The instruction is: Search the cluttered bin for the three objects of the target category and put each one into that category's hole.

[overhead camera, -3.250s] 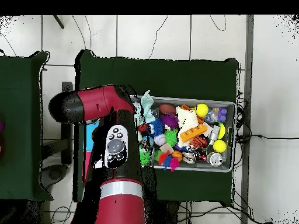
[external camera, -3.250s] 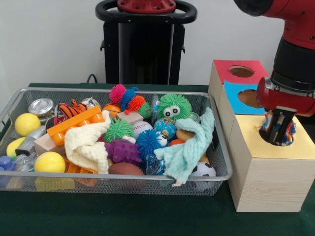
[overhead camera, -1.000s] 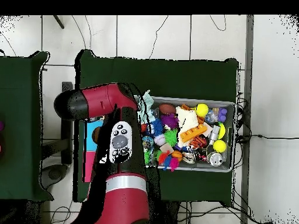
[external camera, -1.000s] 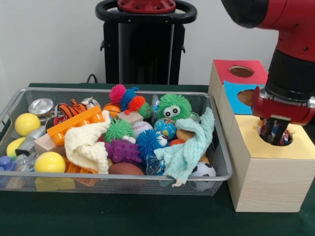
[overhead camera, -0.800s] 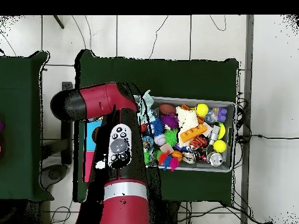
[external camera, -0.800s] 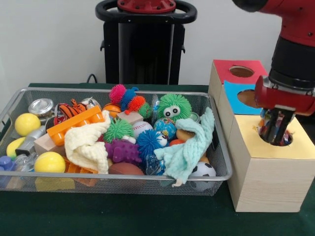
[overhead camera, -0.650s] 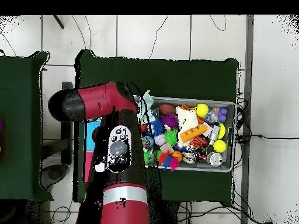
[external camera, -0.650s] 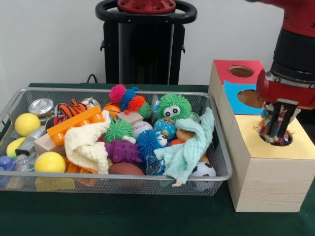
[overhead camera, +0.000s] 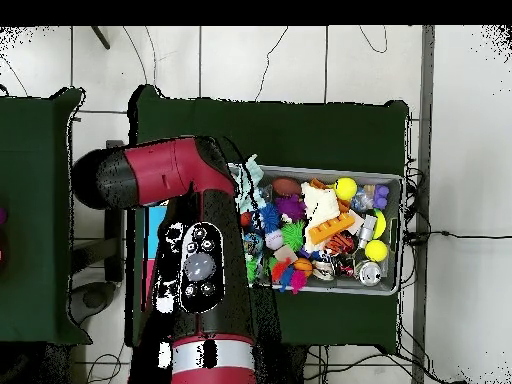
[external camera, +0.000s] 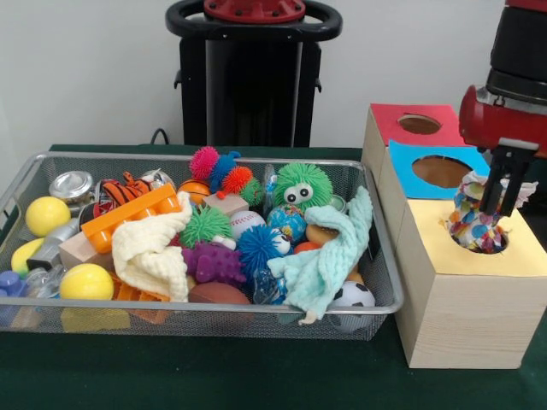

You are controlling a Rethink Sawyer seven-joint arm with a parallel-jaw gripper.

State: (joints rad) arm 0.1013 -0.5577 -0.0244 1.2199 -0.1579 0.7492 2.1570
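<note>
— At the right of the table, what do we list first?

— Three wooden boxes in a row, each with a round hole in a coloured top: the yellow-topped box (external camera: 466, 290) nearest, the blue-topped box (external camera: 408, 172) behind it, the red-topped box (external camera: 393, 122) farthest. A crumpled cloth with multicoloured dots (external camera: 473, 224) sits in the yellow box's hole, its upper part standing above the rim.

— And the black two-fingered gripper (external camera: 507, 184) on the red arm?

— We see it against that cloth's upper part, at the hole's far right edge. Its fingers (external camera: 494, 179) clamp the cloth.

— The wire mesh bin (external camera: 386, 282)?

— Left of the boxes, just beside the yellow one, crowded. We record: a cream knitted cloth (external camera: 154, 248) front centre, a mint-green cloth (external camera: 329, 256) draped to the right rim, a green fuzzy ball with eyes (external camera: 301, 186) at the back, a blue spiky ball (external camera: 257, 248), a purple knobbly toy (external camera: 214, 261), two yellow balls (external camera: 85, 282) at the left, an orange plastic block (external camera: 132, 215).

— Overhead?

— The arm (overhead camera: 195, 260) covers the boxes; the bin (overhead camera: 392, 180) lies beside it on the dark green tabletop (overhead camera: 300, 130).
</note>
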